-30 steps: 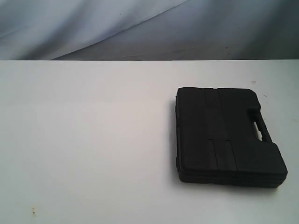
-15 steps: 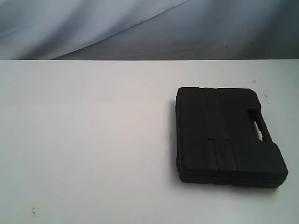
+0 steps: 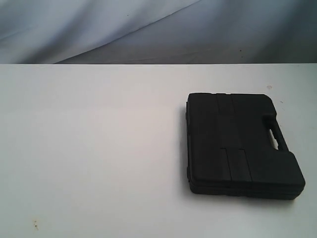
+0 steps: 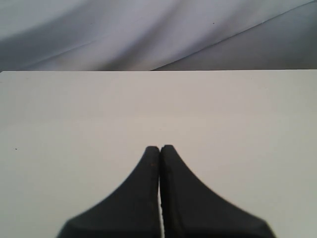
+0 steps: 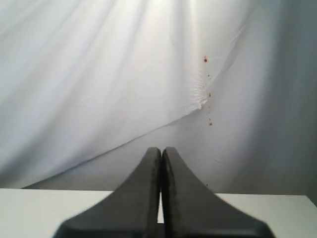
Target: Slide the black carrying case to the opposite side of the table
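Observation:
The black case [image 3: 240, 144] lies flat on the right half of the white table [image 3: 99, 148], its handle slot [image 3: 274, 135] along the right edge. No arm or gripper shows in the exterior view. In the left wrist view my left gripper [image 4: 160, 148] is shut with nothing between its fingers, over bare white table [image 4: 74, 114]. In the right wrist view my right gripper [image 5: 161, 149] is shut and empty, pointing at the backdrop above the table's far edge [image 5: 257, 198]. Only a dark sliver of the case shows at the bottom of the right wrist view, and none of it in the left.
A draped white-grey cloth backdrop [image 3: 148, 29] hangs behind the table's far edge. Small red specks mark the cloth [image 5: 205, 60] and a few specks dot the tabletop near the front left [image 3: 35, 224].

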